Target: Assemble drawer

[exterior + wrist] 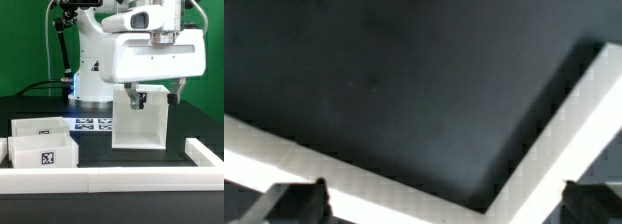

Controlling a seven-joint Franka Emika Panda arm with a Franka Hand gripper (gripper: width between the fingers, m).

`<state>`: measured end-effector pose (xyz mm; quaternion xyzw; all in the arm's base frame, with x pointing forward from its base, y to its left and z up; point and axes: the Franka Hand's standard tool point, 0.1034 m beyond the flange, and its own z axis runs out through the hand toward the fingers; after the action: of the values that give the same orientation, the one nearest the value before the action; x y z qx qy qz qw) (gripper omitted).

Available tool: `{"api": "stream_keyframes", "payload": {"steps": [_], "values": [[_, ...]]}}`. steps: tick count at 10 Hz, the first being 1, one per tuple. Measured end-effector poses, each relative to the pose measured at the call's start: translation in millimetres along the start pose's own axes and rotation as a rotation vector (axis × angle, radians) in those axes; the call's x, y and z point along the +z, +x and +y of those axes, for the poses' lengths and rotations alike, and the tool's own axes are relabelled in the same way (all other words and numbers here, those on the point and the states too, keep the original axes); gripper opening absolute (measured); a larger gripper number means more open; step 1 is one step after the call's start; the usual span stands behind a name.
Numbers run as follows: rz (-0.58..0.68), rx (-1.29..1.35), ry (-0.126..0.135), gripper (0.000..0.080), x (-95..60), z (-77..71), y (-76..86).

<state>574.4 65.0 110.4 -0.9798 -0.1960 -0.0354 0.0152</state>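
Green backdrop, dark desk. Your drawer shell stands upright right of centre. The far tray and near tray sit together, well to its left. The fingers hang spread wide and empty at the shell's top edge.

The shell looks like smooth white plastic with a faint sheen. The rear tray and front tray, at eight o'clock in the exterior view, have the same finish, and their square tags are matt black-and-white print. The table is dark and matt. The border rail at six o'clock is plain matt white. The arm casing at twelve o'clock is glossy white plastic. The fingers of the gripper look silver-grey and metallic, with dark matt pads at the tips. The marker board is flat matt white.
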Motion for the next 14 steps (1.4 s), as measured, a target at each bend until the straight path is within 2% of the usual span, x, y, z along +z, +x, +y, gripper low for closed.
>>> {"api": "stream_keyframes", "payload": {"steps": [4,6,9,11,14], "values": [[-0.003,0.297,0.019,0.065,3.5,-3.3,-0.6],[-0.016,0.427,0.015,0.065,-4.0,-15.6,-15.5],[-0.018,0.442,0.003,0.065,-24.5,-36.6,-40.2],[-0.013,0.445,-0.003,0.065,-35.2,-51.3,-49.5],[-0.016,0.445,-0.002,0.065,-32.5,-50.4,-49.4]]}}
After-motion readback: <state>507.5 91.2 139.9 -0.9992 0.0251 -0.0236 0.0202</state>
